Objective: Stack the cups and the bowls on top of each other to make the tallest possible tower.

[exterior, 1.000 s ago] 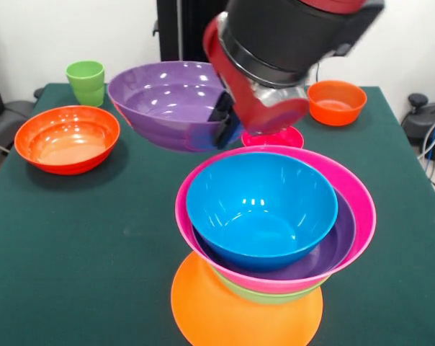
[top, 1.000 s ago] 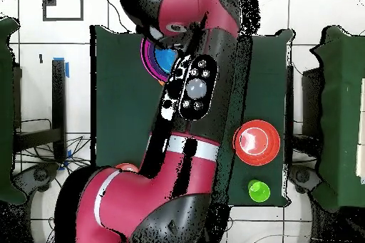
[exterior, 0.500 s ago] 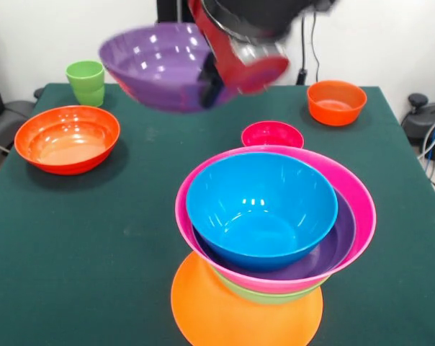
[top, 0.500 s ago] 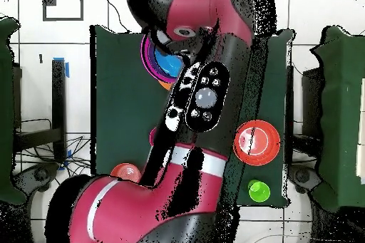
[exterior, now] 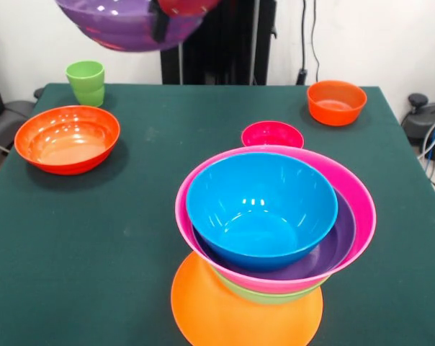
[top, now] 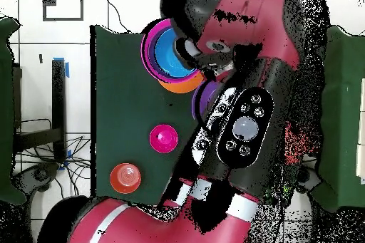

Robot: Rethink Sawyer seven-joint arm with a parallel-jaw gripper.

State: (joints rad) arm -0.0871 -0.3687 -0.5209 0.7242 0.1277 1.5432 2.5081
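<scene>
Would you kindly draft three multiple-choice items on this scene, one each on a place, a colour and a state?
1. Where does the light-green cup stand?
A. inside the blue bowl
B. on the table by its far edge
C. on the tower

2. What colour is the innermost bowl of the tower?
A. blue
B. red-orange
C. green

3. In what state is the large purple bowl?
A. upturned on the table
B. nested in the pink bowl
C. raised above the table

Answers:
1 B, it stands alone on the cloth.
2 A, the blue bowl sits uppermost.
3 C, it hangs at the front view's top edge.
</scene>
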